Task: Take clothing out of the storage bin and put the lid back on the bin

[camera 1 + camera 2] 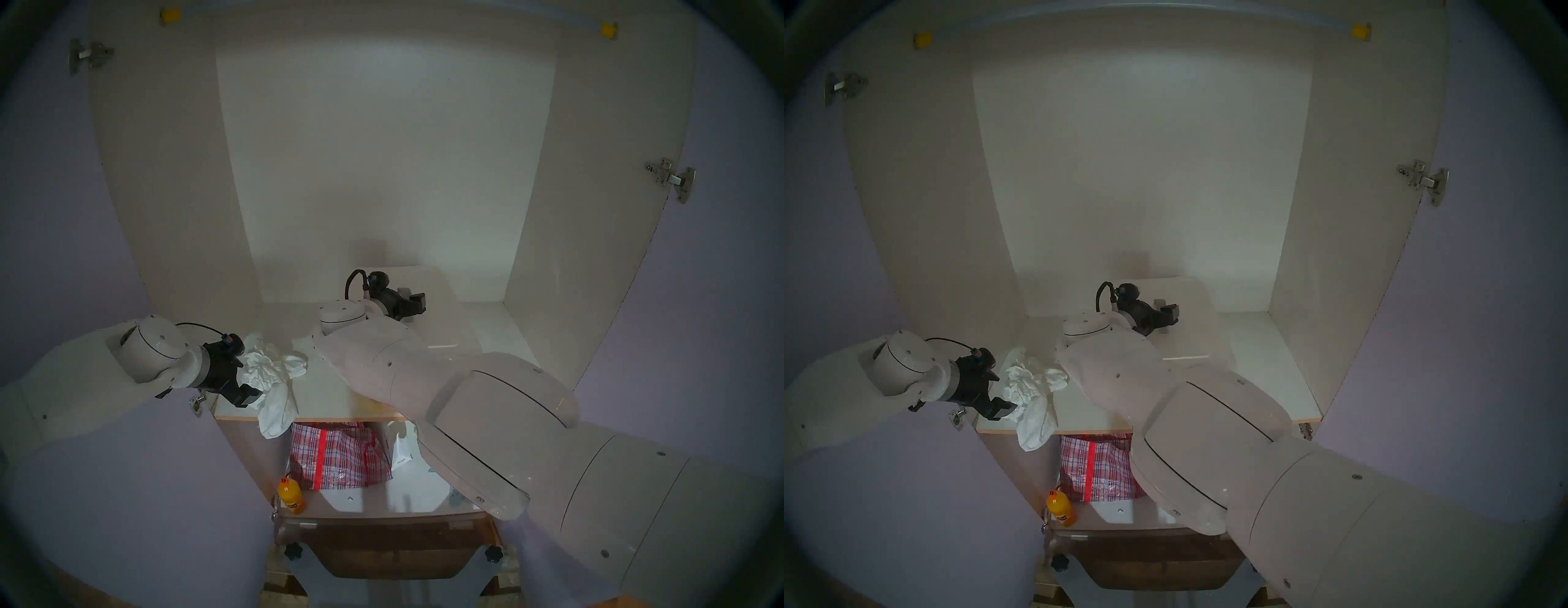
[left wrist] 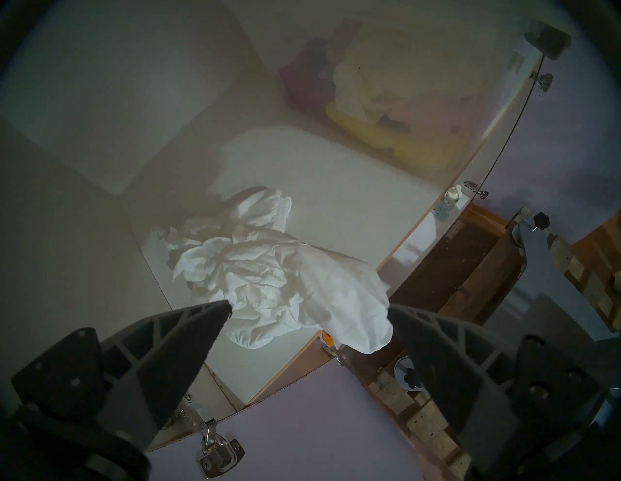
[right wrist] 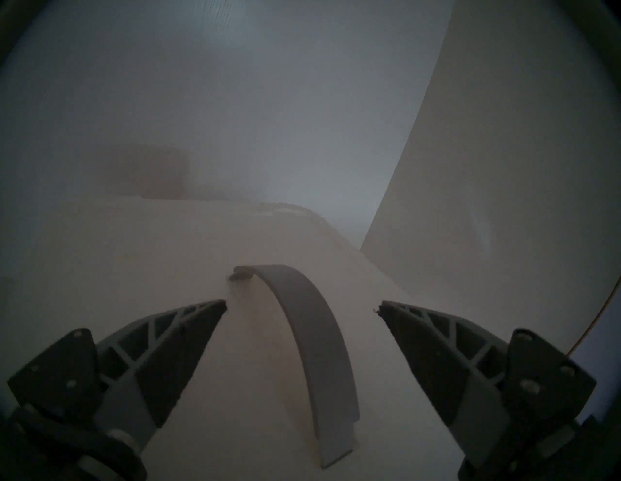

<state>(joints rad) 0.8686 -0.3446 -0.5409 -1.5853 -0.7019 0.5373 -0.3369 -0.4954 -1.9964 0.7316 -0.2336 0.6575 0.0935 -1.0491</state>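
Pale cabinet panels enclose the surface (image 1: 326, 390), a white shelf with a raw front edge, where we work.

The clothing (image 1: 271, 378) lies crumpled at the shelf's front-left corner, outside the bin. One fold hangs over the front edge. In the left wrist view the clothing (image 2: 279, 282) sits just ahead of the fingertips, and we cannot tell whether a tip touches it. We judge the removal step complete: the garment rests on the shelf unsupported.

The left claw (image 1: 250, 392) hovers beside the clothing with its fingers spread wide and nothing pinched between them. This posture suits a release.

The lid (image 1: 428, 327) lies flat further back and to the right, seemingly on the bin. Our right arm hides the bin in the head views. In the left wrist view we see only a hazy clear shape holding yellow cloth, probably the bin (image 2: 386, 100). We cannot confirm that the lid is fully seated.

The right claw (image 1: 413, 299) sits low over the lid, fingers spread. In the right wrist view the grey handle (image 3: 309, 336) arches between the fingers and neither finger touches it. We judge that the claw stands so either to release or to grip the handle.

Below the shelf stand a red-checked bag (image 1: 335, 454) and an orange bottle (image 1: 290, 494). Lilac doors flank the cabinet.
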